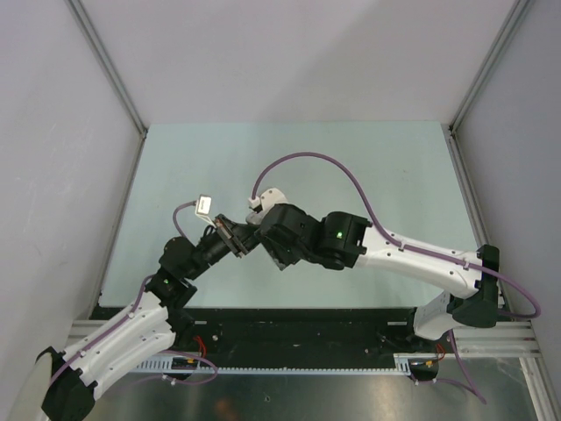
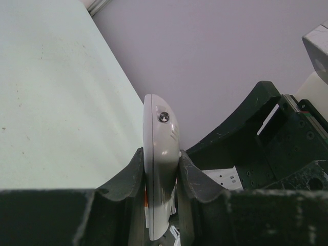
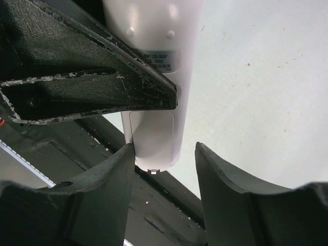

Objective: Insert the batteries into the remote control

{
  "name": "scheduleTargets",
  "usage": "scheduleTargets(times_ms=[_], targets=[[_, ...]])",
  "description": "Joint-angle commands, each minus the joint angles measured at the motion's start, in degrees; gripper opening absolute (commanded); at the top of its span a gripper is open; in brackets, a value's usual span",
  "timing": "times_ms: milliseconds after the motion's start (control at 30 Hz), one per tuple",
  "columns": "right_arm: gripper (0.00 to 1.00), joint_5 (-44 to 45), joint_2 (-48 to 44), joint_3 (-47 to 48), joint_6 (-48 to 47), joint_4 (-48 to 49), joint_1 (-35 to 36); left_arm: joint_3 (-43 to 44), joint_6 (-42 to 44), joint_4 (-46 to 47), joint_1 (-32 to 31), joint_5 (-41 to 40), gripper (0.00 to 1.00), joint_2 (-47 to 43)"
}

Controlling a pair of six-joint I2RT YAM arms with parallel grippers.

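White glossy remote control (image 2: 159, 148), label (image 3: 161, 60) on back; left fingers (image 2: 125, 179) clamped on it, right fingers (image 3: 225, 184) apart.

I count one remote control (image 2: 160, 133), white. Two arms stand over one pale green tabletop (image 1: 386, 175): one left arm (image 1: 123, 338) and one right arm (image 1: 421, 254). Two left fingers (image 2: 125, 179) and two right fingers (image 3: 230, 200) make four fingers.

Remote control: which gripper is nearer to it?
Left. The left gripper is clamped on the remote control; the right gripper, open, straddles its end without gripping.
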Motion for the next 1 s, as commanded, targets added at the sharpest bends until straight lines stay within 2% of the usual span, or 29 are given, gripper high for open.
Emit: scheduleTargets(times_ms=[0, 733, 833, 967], targets=[[0.56, 2.19, -1.72, 0.45, 0.84, 4.65, -1.41, 0.35, -4.44, 5.16, -1.68, 4.46, 0.0, -0.54], [0.66, -2.91, -2.86, 0.19, 1.71, 8.08, -3.69, 0.26, -8.13, 5.25, -1.24, 4.99, 0.0, 3.5], [0.66, -3.34, -4.18, -0.16, 2.24, 8.6, -4.48, 0.26, -8.31, 5.25, -1.15, 5.16, 0.0, 3.33], [0.67, -7.29, -9.97, -5.85, 4.52, 12.45, -8.52, 0.18, -8.75, 5.16, -0.54, 6.13, 0.0, 3.06]])
